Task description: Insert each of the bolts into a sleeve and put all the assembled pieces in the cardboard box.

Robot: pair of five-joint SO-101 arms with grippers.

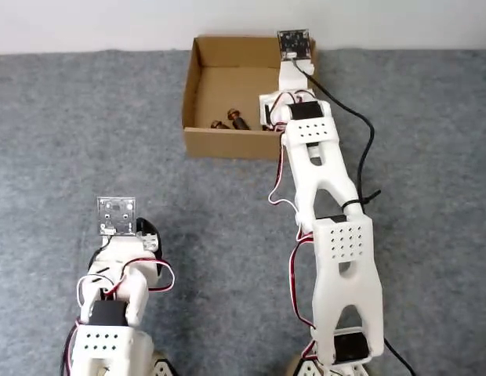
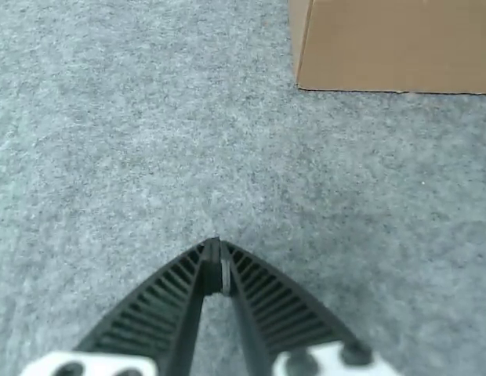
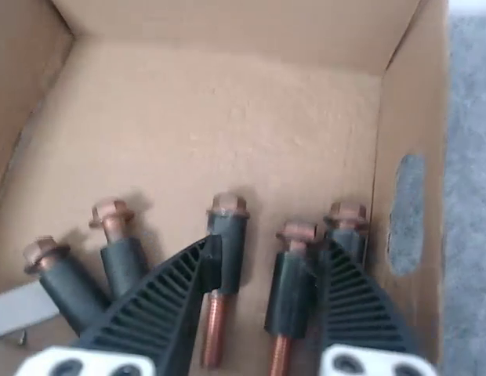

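Observation:
The cardboard box (image 1: 197, 86) stands at the table's far middle. My right gripper (image 3: 274, 252) hangs open inside it, near its right wall. Several assembled pieces, copper bolts in black sleeves, lie side by side on the box floor (image 3: 227, 133). Two assembled pieces lie between the fingers, one close to each finger (image 3: 354, 301). Another piece (image 3: 227, 247) rests against the outside of one finger (image 3: 168, 294). Two pieces (image 1: 238, 120) are seen in the high view. My left gripper (image 2: 216, 262) is shut on nothing, low over the carpet, well in front of the box (image 2: 392, 47).
Grey carpet (image 1: 86, 141) covers the whole table. The right arm (image 1: 321, 164) stretches from the near edge up to the box, with a black cable (image 1: 367, 141) running along it. The left arm (image 1: 117, 274) sits folded at the near left.

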